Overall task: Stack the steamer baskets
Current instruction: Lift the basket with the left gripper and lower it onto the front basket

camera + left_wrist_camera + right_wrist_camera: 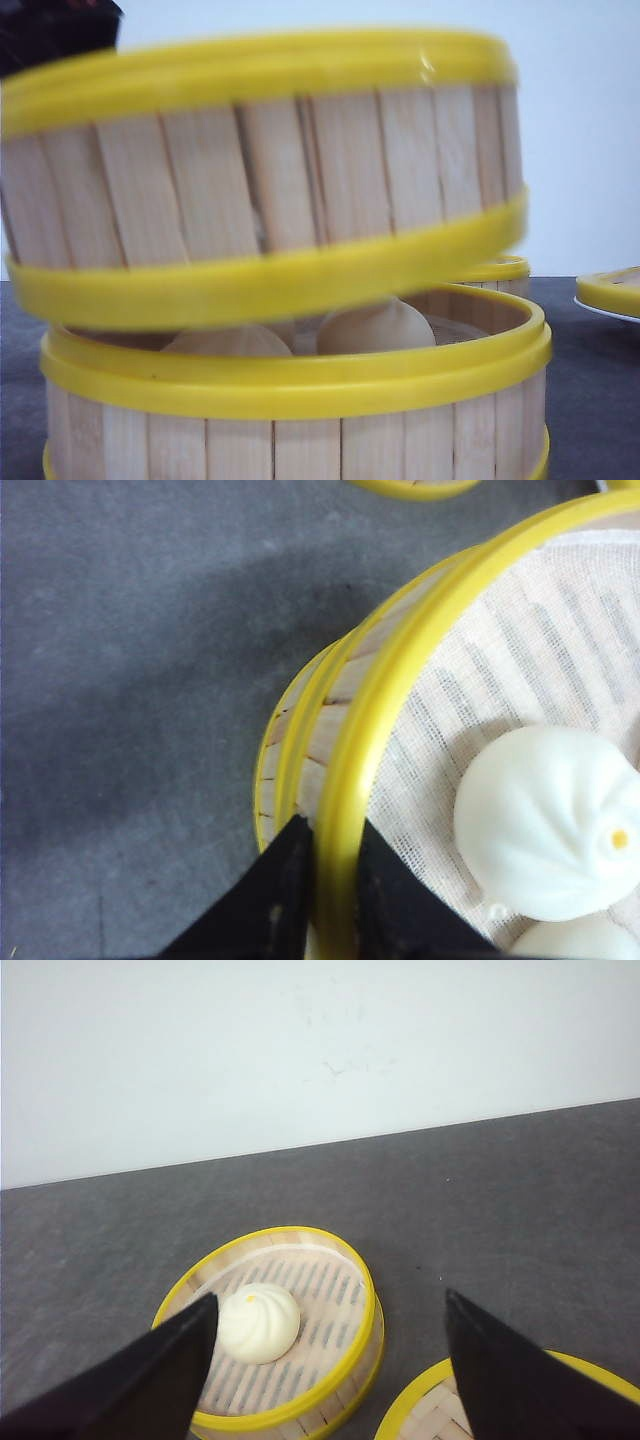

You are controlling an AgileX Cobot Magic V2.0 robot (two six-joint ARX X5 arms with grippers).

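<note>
The left tool [325,900] is clamped on the top rim of the raised steamer basket [260,180], one finger inside the wall and one outside. That basket hangs tilted just above the lower steamer basket [300,400]; in the front view its 3 o'clock side rides higher than its 9 o'clock side. The step in hand looks like the set-down. To do it well, the carried basket should be levelled first, then centred so its bottom rim sits over the lower top rim all round. A single-edge pinch lets the far side sag, so the descent should be slow. The buns [375,325] in the lower basket stand close to rim height and could be pressed if the basket comes down crooked. Release only once the rims seat.

The right tool [330,1360] is spread wide and holds nothing, hovering over the dark worktop [520,1190]. Beneath it a third steamer basket [275,1325] carries one bun [258,1322], and the rim of another yellow-edged piece [425,1400] shows at 5 o'clock of it.

The baskets look alike: pale vertical wooden slats between thick bright yellow rims. The raised one has a cloth liner and white buns [550,820] inside, so it carries weight off the gripped edge.
</note>
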